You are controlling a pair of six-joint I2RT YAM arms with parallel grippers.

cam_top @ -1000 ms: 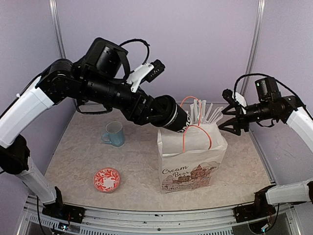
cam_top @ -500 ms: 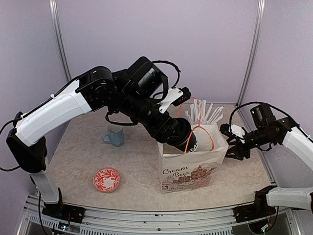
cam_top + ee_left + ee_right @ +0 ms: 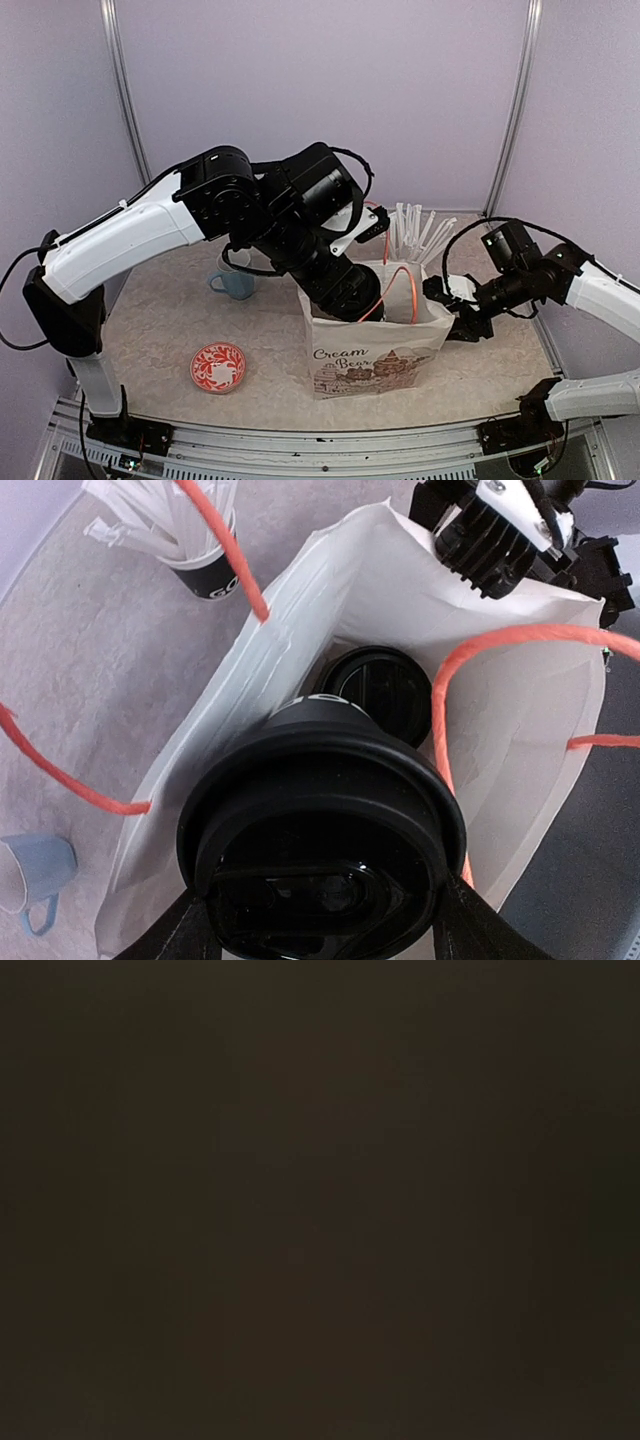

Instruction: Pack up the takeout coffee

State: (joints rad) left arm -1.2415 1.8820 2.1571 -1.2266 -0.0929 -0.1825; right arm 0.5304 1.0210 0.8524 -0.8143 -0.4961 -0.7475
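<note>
Down inside the mouth of the white paper bag [image 3: 370,355], the takeout coffee [image 3: 320,810], black lid filling the left wrist view, white lettering just visible on the cup's side beyond it. Held on either flank by the left gripper [image 3: 320,898], fingers [image 3: 185,930] showing at the lower corners of the lid, jaws clenched on the cup. Deeper in the bag, past the cup, a second round black shape, too unclear to name. Over the bag's opening, orange cord handles [image 3: 445,720], one to each side of the cup. Seen from above, left arm bent down into the bag, cup itself hidden behind wrist and paper. At the bag's right rim, the right gripper [image 3: 442,300], against the paper; cannot tell whether clamped on the rim or only pressed to it, right wrist view wholly dark. Just behind the bag, a black cup of white straws [image 3: 415,232]. Left of the bag, a light blue mug [image 3: 236,274] on the table [image 3: 150,330], and nearer the arm bases, a red patterned dish [image 3: 218,367].
</note>
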